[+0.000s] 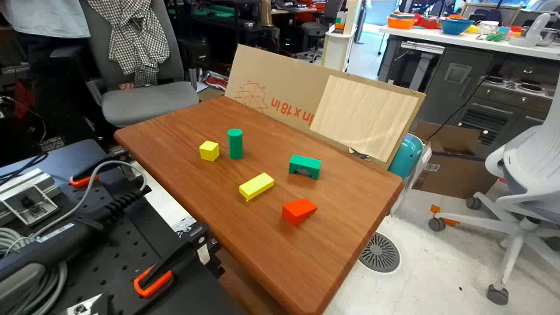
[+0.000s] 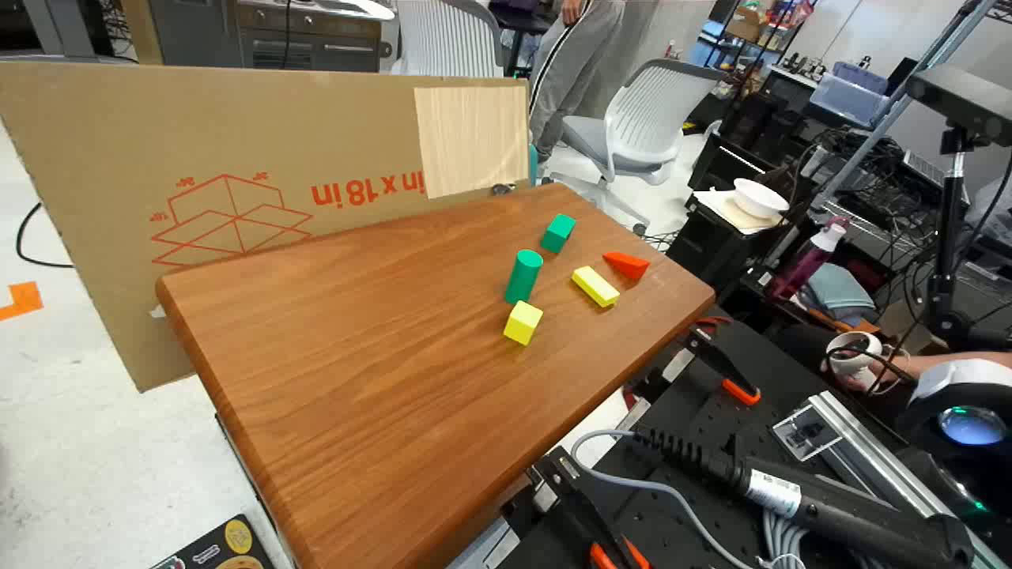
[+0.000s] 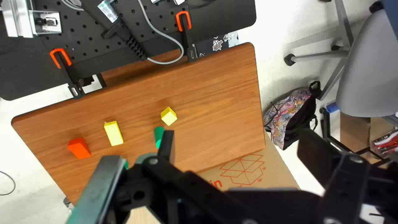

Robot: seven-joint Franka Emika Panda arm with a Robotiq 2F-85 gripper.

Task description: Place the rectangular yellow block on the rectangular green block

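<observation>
The rectangular yellow block (image 1: 257,186) lies flat on the brown table, also in an exterior view (image 2: 595,287) and the wrist view (image 3: 113,133). The rectangular green block (image 1: 305,164) stands apart from it on the table and has an arched notch underneath. It also shows in an exterior view (image 2: 558,233); in the wrist view only a green sliver (image 3: 126,165) shows beside the gripper. My gripper (image 3: 241,146) is open with its fingers wide apart and nothing between them. It is high above the table and not in either exterior view.
A yellow cube (image 1: 209,151) and an upright green cylinder (image 1: 236,144) stand close together. A red wedge (image 1: 299,211) lies near the yellow block. A cardboard sheet (image 2: 237,158) stands along one table edge. Clamps (image 1: 153,282) and a cable (image 3: 161,37) lie along the opposite edge.
</observation>
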